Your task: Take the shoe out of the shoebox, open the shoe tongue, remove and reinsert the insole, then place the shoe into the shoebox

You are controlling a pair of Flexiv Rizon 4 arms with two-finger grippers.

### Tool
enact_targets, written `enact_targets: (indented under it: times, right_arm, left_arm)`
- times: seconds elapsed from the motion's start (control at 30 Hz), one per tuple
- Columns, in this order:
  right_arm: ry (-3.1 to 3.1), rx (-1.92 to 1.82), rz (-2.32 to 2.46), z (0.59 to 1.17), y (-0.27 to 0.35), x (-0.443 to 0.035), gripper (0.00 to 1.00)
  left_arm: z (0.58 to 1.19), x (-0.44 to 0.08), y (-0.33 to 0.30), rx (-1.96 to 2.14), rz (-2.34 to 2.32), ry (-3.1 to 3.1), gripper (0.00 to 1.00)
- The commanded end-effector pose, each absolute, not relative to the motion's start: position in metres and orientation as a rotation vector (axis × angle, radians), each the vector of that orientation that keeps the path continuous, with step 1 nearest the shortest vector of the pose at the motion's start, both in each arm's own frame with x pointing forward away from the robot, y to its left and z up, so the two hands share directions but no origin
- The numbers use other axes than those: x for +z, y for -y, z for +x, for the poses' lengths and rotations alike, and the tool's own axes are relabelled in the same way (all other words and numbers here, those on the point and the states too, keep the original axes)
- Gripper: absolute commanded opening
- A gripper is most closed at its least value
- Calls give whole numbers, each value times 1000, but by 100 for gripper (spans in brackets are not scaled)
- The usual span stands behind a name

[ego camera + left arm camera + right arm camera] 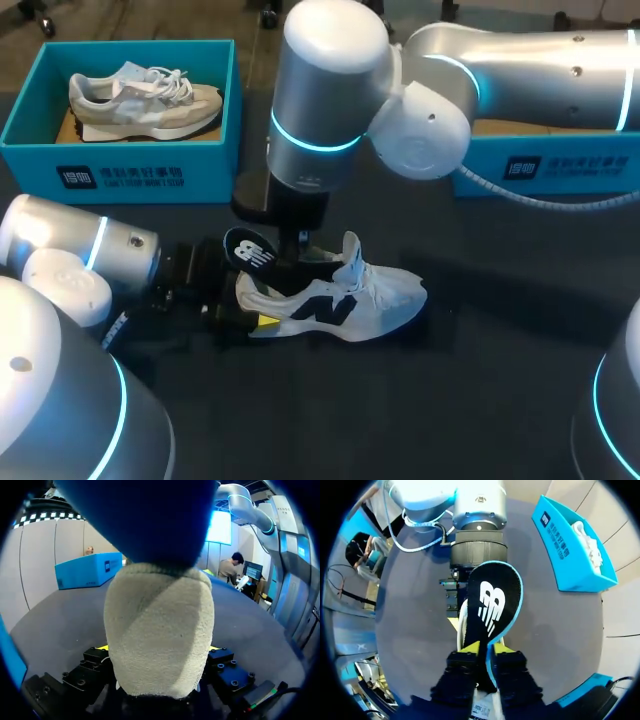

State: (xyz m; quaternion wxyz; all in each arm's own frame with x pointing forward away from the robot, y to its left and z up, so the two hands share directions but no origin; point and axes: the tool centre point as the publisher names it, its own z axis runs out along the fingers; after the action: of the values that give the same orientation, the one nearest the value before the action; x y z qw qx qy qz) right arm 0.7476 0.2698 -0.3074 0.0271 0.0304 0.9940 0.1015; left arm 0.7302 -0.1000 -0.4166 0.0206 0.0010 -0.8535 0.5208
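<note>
The dark table (pixel 500 400) carries two teal boxes. The left shoebox (pixel 30 150) is occupied by a second shoe (pixel 140 100). The right shoebox (pixel 560 165) is largely hidden behind my right arm, so its interior is not visible. The shoe (pixel 350 300) under work is out of both boxes, resting sole-down near the table's middle with its toe towards the right side. The left gripper (pixel 238 316) clamps the shoe's heel (pixel 160 645) from two sides, jaws spread wide around the padded collar, with the yellow tips only just showing on either side. The right gripper (pixel 486 650) comes down from above with narrow jaws, pinching the insole (pixel 492 605) partway along. The insole's logo end stands raised above the heel opening, and it cannot be told whether the front end sits inside the shoe. The principal risk, in my judgement, is the shoe twisting or lifting with the insole, since its only restraint is one grip on soft heel fabric that may compress and slip. The second risk is the insole folding or jamming against the collar or tongue if driven in at this steep angle, which would leave it creased inside. The third is that a narrow pinch on a thin, flexible piece lets the insole rotate or drop. A lesser risk is that the two grippers sit very close together over the heel, so a small misjudged move could bring their fingers into contact.
</note>
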Motion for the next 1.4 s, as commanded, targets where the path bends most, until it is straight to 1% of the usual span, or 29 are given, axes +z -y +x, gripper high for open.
enact_targets:
  times: [0.03,0.07,0.2,0.23,0.27,0.37,0.63,0.67,0.7,0.73,0.9,1.23,1.27,1.4]
  right_arm:
    - [-3076,334,114,748,-266,-306,31]
    - [-3082,339,122,748,-265,-306,36]
    - [-3115,375,179,749,-261,-303,42]
    - [-3125,379,195,750,-260,-302,45]
    - [-3134,379,219,750,-259,-301,46]
    - [-3156,390,297,754,-256,-298,44]
    - [-3207,663,442,758,-257,-287,49]
    - [-3220,724,443,758,-259,-285,50]
    - [-3225,753,454,757,-260,-284,57]
    - [-3226,779,446,757,-261,-282,56]
    - [-3232,866,453,752,-266,-279,64]
    - [-3188,925,513,742,-270,-278,60]
    - [-3175,941,535,739,-271,-280,56]
    - [-3158,987,556,733,-274,-284,55]
  left_arm:
    - [731,-419,101,1611,5,2649,0]
    - [731,-419,101,1611,5,2649,0]
    - [731,-419,101,1611,5,2649,0]
    - [731,-419,101,1611,5,2649,0]
    - [731,-419,101,1611,5,2649,0]
    - [731,-419,101,1611,5,2649,0]
    - [731,-419,101,1611,5,2649,0]
    - [731,-419,101,1611,5,2649,0]
    - [731,-419,101,1611,5,2649,0]
    - [731,-419,101,1611,5,2649,0]
    - [731,-419,101,1611,5,2649,0]
    - [731,-419,101,1611,5,2649,0]
    - [731,-419,101,1611,5,2649,0]
    - [731,-419,101,1611,5,2649,0]
